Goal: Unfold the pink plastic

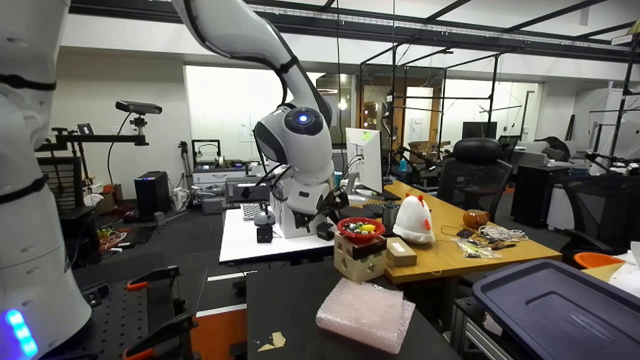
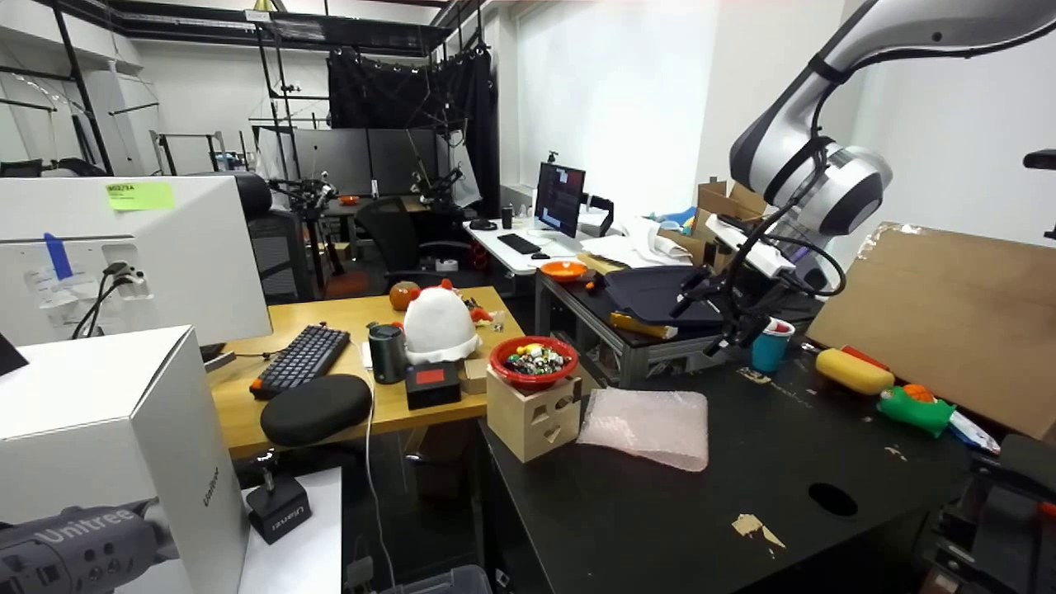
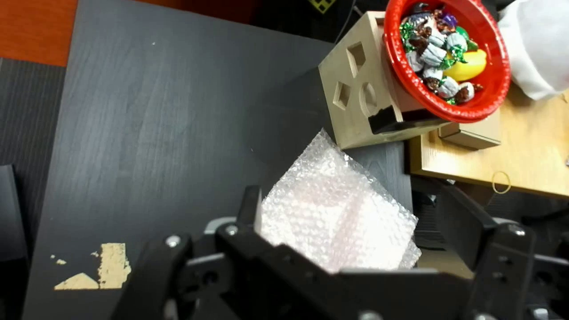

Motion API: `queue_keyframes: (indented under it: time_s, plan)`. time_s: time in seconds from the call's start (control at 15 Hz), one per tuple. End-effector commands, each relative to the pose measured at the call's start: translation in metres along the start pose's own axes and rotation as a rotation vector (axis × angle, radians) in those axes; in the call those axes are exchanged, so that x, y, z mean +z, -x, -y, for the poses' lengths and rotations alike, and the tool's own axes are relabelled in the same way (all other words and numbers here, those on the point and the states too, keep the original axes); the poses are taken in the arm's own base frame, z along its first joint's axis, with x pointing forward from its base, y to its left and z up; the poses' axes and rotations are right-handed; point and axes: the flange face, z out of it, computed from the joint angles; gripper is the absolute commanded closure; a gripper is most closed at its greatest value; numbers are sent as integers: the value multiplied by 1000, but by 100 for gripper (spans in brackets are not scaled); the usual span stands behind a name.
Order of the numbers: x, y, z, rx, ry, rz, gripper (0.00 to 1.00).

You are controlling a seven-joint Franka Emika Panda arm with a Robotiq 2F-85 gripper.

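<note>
The pink plastic [image 1: 365, 312], a pale pink bubble-wrap sheet, lies folded in layers on the black table in both exterior views. A corner of a lower layer pokes out past the top one in the wrist view, where the sheet [image 3: 329, 209] shines brightly and its near part is hidden behind the gripper. My gripper [image 3: 352, 198] stands open, its fingers wide apart and nothing held. In an exterior view the gripper [image 2: 695, 330] hangs in the air above the table, apart from the plastic [image 2: 648, 425].
Close to the sheet stands a wooden shape box [image 2: 532, 417] bearing a red bowl [image 2: 503, 363] of wrapped sweets. A wooden desk [image 1: 445, 250] adjoins the table. A teal cup [image 2: 769, 351], toys and a cardboard sheet [image 2: 940, 322] line another side. A dark lid [image 1: 565, 305] lies nearby.
</note>
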Motion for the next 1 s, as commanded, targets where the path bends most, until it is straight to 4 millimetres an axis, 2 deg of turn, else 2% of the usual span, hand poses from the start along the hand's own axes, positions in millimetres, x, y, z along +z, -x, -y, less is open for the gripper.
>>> queue_keyframes:
  time_s: [0.0, 0.07, 0.13, 0.93]
  plan:
    - [-5, 13, 23, -46, 43, -36, 0]
    - [-7, 13, 28, -60, 50, -36, 0]
    - [-2, 10, 19, -54, 51, -23, 0]
    - [1, 8, 18, -52, 62, -27, 0]
